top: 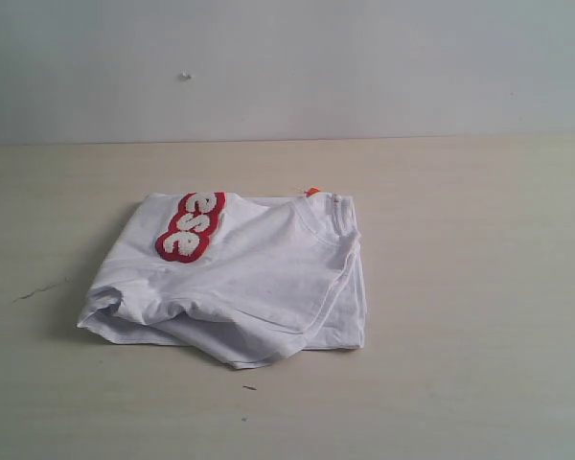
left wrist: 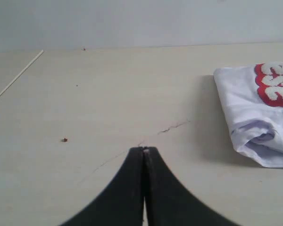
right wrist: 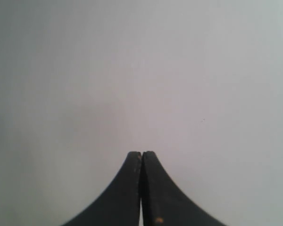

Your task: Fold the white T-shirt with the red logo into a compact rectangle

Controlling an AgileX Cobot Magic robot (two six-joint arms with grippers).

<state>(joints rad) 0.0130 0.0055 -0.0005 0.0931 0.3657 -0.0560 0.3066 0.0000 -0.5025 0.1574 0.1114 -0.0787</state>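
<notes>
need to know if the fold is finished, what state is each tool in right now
Left tool: closed, empty.
Right tool: closed, empty.

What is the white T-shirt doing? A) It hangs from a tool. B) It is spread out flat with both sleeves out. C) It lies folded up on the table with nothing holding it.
C: the white T-shirt sits in a folded bundle on the table with part of the red logo on top, and the left tool is shut over bare table, apart from it.
</notes>
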